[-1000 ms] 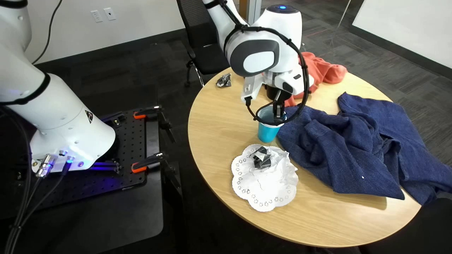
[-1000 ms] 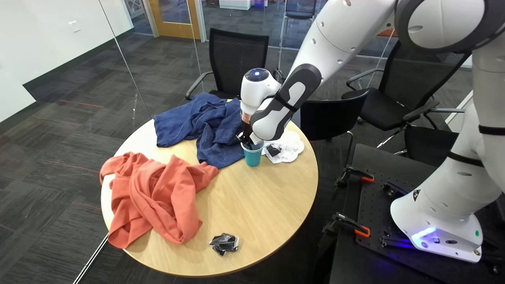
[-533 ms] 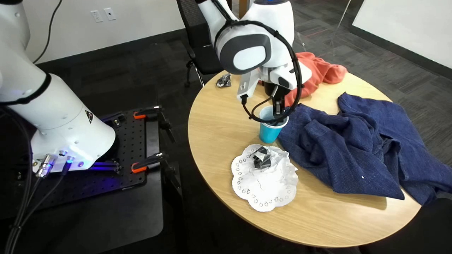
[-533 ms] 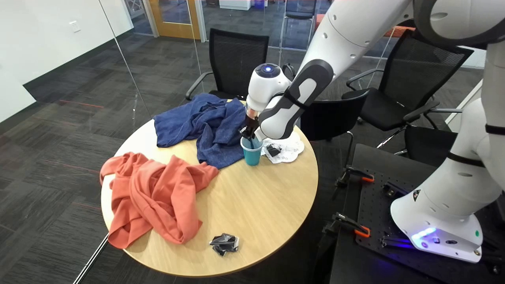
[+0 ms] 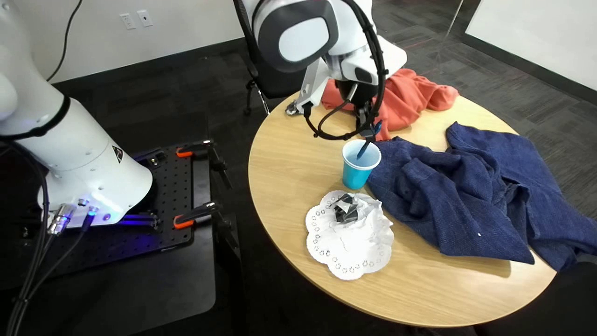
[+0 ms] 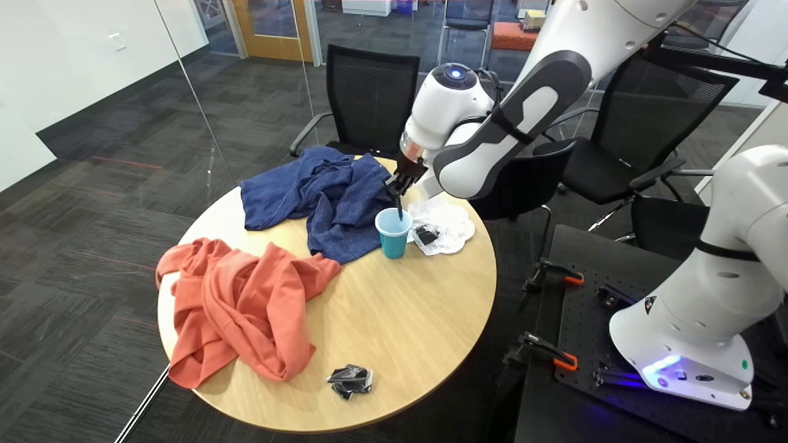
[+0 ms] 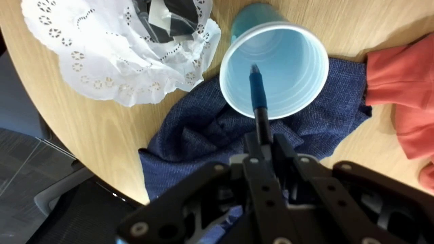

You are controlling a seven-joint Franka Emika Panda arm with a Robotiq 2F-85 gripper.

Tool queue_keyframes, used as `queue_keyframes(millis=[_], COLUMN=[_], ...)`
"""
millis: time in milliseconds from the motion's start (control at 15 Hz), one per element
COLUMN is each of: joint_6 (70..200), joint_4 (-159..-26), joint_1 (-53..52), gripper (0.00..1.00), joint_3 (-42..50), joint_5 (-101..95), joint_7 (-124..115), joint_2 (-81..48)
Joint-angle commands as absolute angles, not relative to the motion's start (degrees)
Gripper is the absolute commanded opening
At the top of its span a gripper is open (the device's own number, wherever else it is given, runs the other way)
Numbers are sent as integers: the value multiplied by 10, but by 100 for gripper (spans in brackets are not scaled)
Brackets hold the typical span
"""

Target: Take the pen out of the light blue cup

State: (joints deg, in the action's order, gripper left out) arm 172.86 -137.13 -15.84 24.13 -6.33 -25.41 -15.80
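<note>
The light blue cup (image 5: pixel 357 176) stands upright on the table, also in an exterior view (image 6: pixel 394 243) and in the wrist view (image 7: pixel 288 67). My gripper (image 7: pixel 266 144) is shut on the pen (image 7: pixel 258 89), a dark pen with a blue grip section. The gripper is above the cup in both exterior views (image 5: pixel 367 133) (image 6: pixel 398 187). The pen slants down from the fingers, its tip over the cup's mouth. I cannot tell whether the tip is still below the rim. No other item shows inside the cup.
A navy cloth (image 5: pixel 457 200) lies against the cup's side. A coral cloth (image 6: pixel 246 307) lies farther along the round table (image 6: pixel 418 320). A white doily (image 5: pixel 350 247) with a black wrapper (image 5: pixel 346 210) is close beside the cup. Another black wrapper (image 6: pixel 351 380) lies near the table edge.
My gripper has risen from the cup, lifting the pen with it. The cup shifted slightly at first and now stands still.
</note>
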Motion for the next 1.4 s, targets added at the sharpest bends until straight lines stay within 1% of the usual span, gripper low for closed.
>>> queue_keyframes(millis=[0, 133, 333, 800, 1200, 1267, 1333], joint_6=[1768, 1774, 1752, 1704, 1620, 1612, 1605], joint_4=[-1432, -1443, -1453, -1484, -1468, -1463, -1458], joint_1=[-210, -234, -249, -266, -290, -193, -180], gripper=[4, 4, 4, 4, 4, 4, 4], joint_3=[303, 331, 340, 307, 277, 167, 143], joint_5=[-117, -154, -193, -204, -181, -152, -136], joint_7=[-285, -296, -299, -272, -258, -235, -225], joint_2=[-80, -57, -24, 32, 30, 21, 15])
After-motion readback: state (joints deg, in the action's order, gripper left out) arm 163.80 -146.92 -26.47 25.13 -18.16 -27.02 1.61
